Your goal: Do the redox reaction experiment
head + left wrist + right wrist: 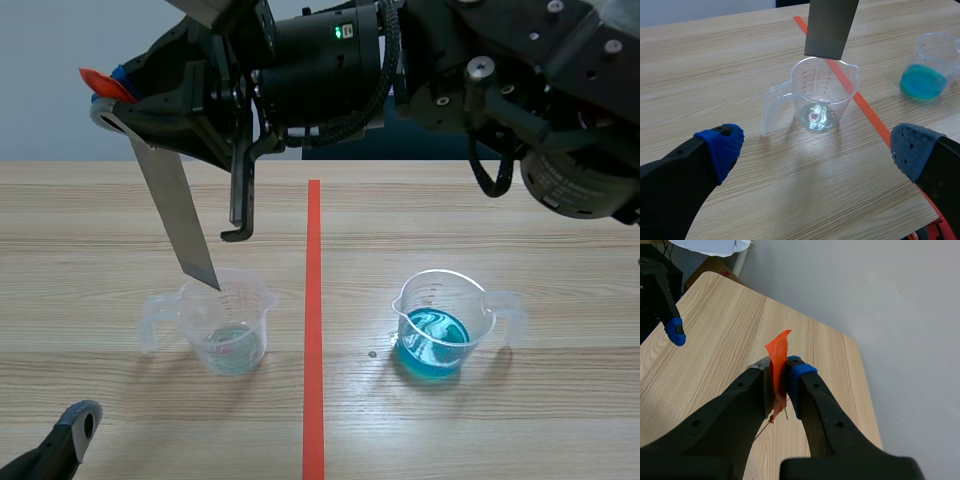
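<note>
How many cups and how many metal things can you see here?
Cups: 2, the cup with blue liquid and the nearly empty cup
Strips: 1, the metal strip
Total: 3

Metal strip (180,215): plain grey, orange-red tab (777,352) | left beaker (228,320): clear, red markings | right beaker (445,295): clear, swirled blue liquid (432,342) | bench (100,230): pale wood grain, orange-red tape line (314,300) | left tool (817,150): black, blue dotted pads (722,147)

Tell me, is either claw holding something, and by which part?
The right gripper holds a metal strip by its top end, where an orange tab sticks out of the grip. The left gripper is open and holds nothing.
</note>
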